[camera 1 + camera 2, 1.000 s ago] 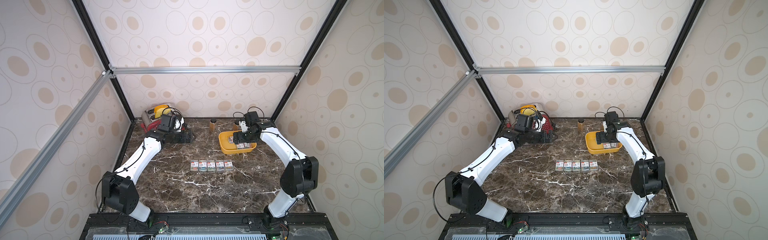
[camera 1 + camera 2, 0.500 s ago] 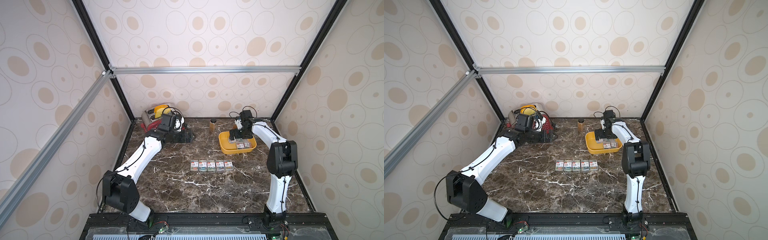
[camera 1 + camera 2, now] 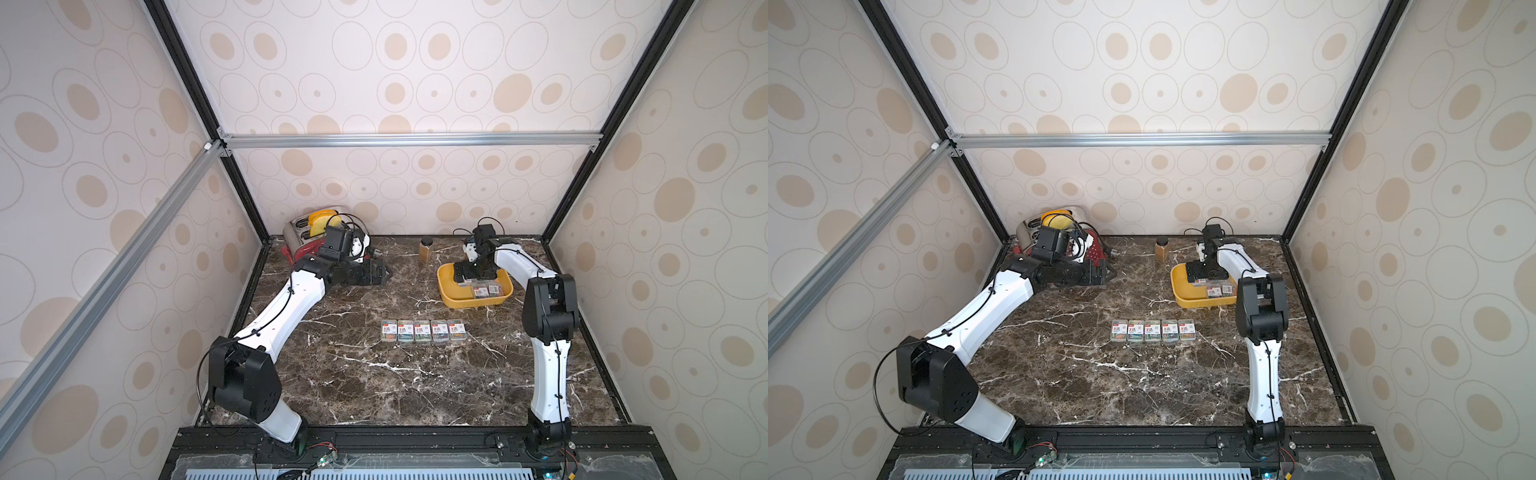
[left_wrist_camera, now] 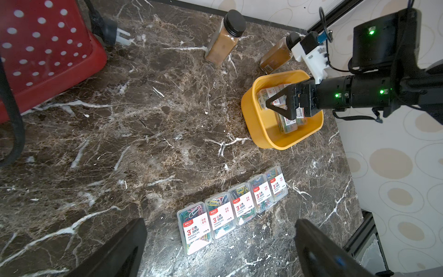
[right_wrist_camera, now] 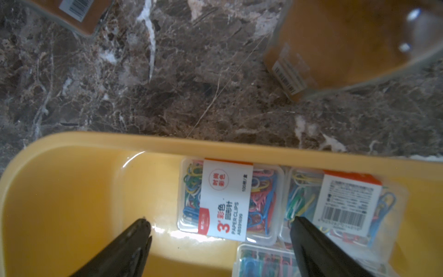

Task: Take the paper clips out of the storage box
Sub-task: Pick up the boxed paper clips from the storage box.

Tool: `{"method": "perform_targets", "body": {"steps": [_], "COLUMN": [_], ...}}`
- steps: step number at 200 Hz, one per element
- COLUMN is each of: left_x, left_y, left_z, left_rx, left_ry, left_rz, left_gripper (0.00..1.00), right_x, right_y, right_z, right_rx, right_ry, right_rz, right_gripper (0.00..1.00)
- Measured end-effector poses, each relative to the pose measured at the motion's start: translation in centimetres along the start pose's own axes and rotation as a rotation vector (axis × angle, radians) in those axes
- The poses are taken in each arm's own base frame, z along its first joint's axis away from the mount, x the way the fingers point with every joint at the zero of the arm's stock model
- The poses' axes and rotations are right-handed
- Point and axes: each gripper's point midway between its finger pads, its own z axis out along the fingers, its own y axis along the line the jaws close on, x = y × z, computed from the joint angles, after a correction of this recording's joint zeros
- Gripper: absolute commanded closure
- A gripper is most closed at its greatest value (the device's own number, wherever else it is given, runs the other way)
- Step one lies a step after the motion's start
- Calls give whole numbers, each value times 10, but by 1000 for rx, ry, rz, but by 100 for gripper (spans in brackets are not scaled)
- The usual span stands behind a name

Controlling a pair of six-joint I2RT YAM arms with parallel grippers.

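Observation:
The yellow storage box sits at the back right of the marble table. Several clear cases of paper clips lie inside it. My right gripper points down into the box, open. Its fingertips stand either side of one labelled case, gripping nothing. Several more cases lie in a row mid-table. My left gripper hangs open and empty at the back left.
A red dotted toaster stands in the back left corner, its plug on the table. A brown black-capped bottle stands behind the box, with a second bottle close to the box's far rim.
The right arm has reached forward and down, its elbow sinking and swinging inward, while the gripper has come down into the box. The left arm has not moved.

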Motion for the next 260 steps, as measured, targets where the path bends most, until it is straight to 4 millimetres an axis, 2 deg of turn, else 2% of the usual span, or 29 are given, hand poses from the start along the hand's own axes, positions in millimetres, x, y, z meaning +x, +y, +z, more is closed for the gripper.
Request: {"method": "perform_targets", "body": {"steps": [37, 54, 64, 97, 121, 145, 167, 195, 209, 232, 260], "left_x": [0, 0, 0, -1, -2, -2, -3, -4, -4, -4, -5], "left_y": [3, 3, 4, 4, 4, 6, 6, 7, 7, 7, 7], "left_z": [2, 4, 5, 7, 8, 10, 12, 15, 16, 18, 19], "left_rx": [-4, -5, -6, -7, -8, -9, -10, -7, -4, -1, 2], "left_ry": [5, 8, 11, 13, 15, 19, 21, 23, 23, 24, 20], "left_rz": [-2, -2, -3, -2, -2, -5, -6, -9, -9, -12, -16], "left_gripper": [1, 1, 1, 1, 1, 1, 1, 1, 1, 1, 1], "right_x": [-3, -4, -4, -3, 2, 14, 16, 6, 3, 10, 27], "right_y": [-1, -2, -1, 1, 0, -2, -7, -11, -15, -21, -23], "right_z": [3, 4, 4, 5, 1, -5, -20, -52, -61, -58, -40], "right_rx": [5, 7, 5, -7, -4, 19, 53, 82, 88, 91, 86], "right_ry": [4, 3, 6, 14, 17, 29, 14, -44, -56, -30, 34], "right_rz": [14, 15, 24, 26, 27, 15, 7, 1, 8, 20, 33], "right_gripper": [10, 18, 19, 19, 8, 7, 6, 5, 4, 4, 5]}}
